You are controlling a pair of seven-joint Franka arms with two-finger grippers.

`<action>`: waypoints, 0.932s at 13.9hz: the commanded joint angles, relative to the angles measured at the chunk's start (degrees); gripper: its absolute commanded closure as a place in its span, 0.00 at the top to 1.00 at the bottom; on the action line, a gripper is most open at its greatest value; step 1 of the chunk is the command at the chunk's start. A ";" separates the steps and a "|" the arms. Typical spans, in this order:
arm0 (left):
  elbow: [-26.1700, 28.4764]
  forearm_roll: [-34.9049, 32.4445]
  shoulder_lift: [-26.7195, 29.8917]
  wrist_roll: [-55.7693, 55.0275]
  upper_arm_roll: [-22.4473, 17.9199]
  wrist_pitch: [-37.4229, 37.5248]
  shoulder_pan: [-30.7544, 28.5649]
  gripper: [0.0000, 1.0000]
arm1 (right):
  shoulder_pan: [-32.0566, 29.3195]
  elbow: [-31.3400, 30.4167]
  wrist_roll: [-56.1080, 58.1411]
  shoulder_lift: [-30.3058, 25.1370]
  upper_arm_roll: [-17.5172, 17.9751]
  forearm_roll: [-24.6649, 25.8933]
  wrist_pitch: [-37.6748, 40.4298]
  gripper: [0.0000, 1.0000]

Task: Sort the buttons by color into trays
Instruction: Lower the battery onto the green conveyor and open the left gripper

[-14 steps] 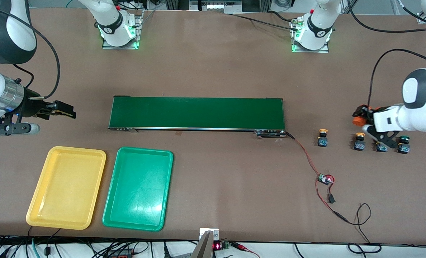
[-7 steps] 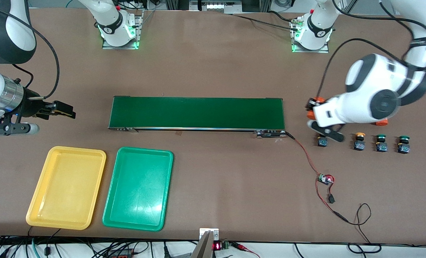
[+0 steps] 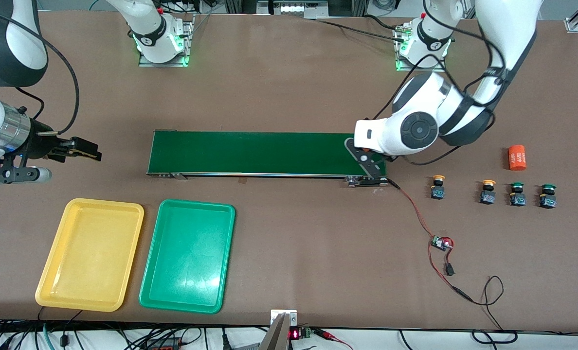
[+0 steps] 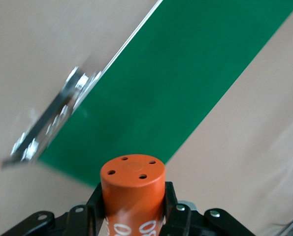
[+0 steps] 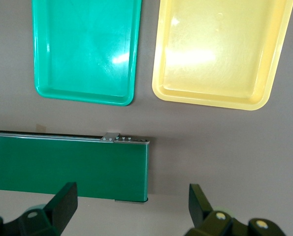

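Swinging away from the button row, the left gripper (image 3: pixel 369 164) now hangs over the conveyor belt (image 3: pixel 264 153) at its left-arm end, clamped on an orange cylinder (image 4: pixel 133 189). The right gripper (image 3: pixel 85 149) waits as before, fingers wide apart, over bare table at nine o'clock of the belt. All four buttons stand untouched in a row at four o'clock of that belt end: yellow buttons (image 3: pixel 438 187) (image 3: pixel 487 191), then green buttons (image 3: pixel 516 193) (image 3: pixel 548 195). A second orange cylinder (image 3: pixel 516 158) lies at twelve o'clock of them. The yellow tray (image 3: pixel 103 203) and green tray (image 3: pixel 196 204) sit at seven o'clock of the belt. The buttons look light, rigid and top-heavy; I would pinch the blocky body's flat sides, since the round cap may slip
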State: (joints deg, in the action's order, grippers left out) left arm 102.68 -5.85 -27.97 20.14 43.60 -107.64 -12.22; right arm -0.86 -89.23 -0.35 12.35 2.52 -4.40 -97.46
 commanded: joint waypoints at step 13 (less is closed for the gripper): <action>1.73 -19.20 -7.98 6.23 -0.35 -10.76 9.23 1.00 | -0.19 0.46 -0.88 0.04 -0.06 -0.70 -0.54 1.00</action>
State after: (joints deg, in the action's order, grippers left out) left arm 104.60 -24.03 -36.84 25.31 43.14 -118.23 -2.66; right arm -0.91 -89.23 -0.36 12.35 2.39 -4.40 -97.73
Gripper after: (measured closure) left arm 0.366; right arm 0.000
